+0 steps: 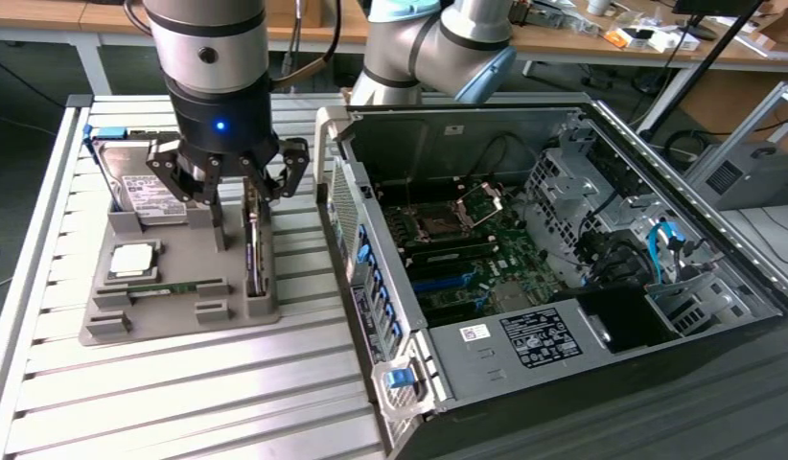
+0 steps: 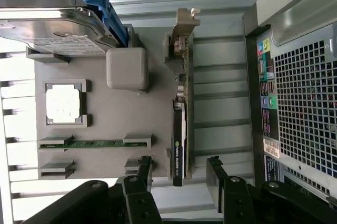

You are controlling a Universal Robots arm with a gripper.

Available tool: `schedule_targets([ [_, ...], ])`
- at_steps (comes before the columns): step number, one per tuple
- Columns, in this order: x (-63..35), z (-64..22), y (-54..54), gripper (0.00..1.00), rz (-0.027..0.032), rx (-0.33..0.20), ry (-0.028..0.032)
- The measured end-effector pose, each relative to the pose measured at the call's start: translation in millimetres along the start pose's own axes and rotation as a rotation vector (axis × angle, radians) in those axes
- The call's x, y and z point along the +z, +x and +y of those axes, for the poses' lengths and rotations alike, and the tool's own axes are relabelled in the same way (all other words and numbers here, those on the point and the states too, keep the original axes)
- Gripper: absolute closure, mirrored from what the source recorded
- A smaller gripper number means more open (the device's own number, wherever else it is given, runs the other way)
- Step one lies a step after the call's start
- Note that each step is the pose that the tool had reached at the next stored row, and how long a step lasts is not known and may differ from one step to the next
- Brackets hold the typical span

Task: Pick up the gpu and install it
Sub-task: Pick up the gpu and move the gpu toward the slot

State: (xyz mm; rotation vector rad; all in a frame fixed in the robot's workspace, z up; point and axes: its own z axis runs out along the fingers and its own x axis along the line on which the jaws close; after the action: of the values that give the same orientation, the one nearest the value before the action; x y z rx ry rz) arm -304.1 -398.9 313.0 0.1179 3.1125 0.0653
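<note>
Spread wide, my claw (image 2: 179, 167) hangs over the gpu (image 2: 179, 129) and pinches nothing. In the wrist view one finger (image 2: 145, 170) shows on each side of the card's line, at its dark end, with a gap to the card on both sides. In the exterior view I see the claw (image 1: 237, 222) right above the gpu (image 1: 253, 254); I cannot tell whether the fingertips have reached below the card's top edge.

The gpu stands on its long edge in a slot of a grey parts tray (image 2: 131, 116), along the tray side nearest the computer case (image 2: 300, 103). Its silver bracket end points away from my claw.

The tray (image 1: 176, 309) holds four parts, one of each:
- one gpu
- one hard drive (image 1: 145, 187) with a white label and a blue rail, standing tilted at the far end; it also shows in the wrist view (image 2: 52, 34)
- one square processor chip (image 1: 132, 259) lying flat in its pocket (image 2: 63, 103)
- one green memory stick (image 1: 176, 287) lying in its holder (image 2: 95, 143), well apart from the gpu

One slatted metal table (image 1: 176, 402) carries the tray. Just beside the tray, toward the exterior view's right, one computer case (image 1: 561, 240) lies with its side panel off and its motherboard (image 1: 458, 259) exposed inside.
</note>
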Motion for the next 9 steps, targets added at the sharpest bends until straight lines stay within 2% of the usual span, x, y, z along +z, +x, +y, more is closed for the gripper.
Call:
schedule_targets([
  [9, 1.8, -0.1, 0.0, 0.46, 0.0, 0.0, 0.0],
])
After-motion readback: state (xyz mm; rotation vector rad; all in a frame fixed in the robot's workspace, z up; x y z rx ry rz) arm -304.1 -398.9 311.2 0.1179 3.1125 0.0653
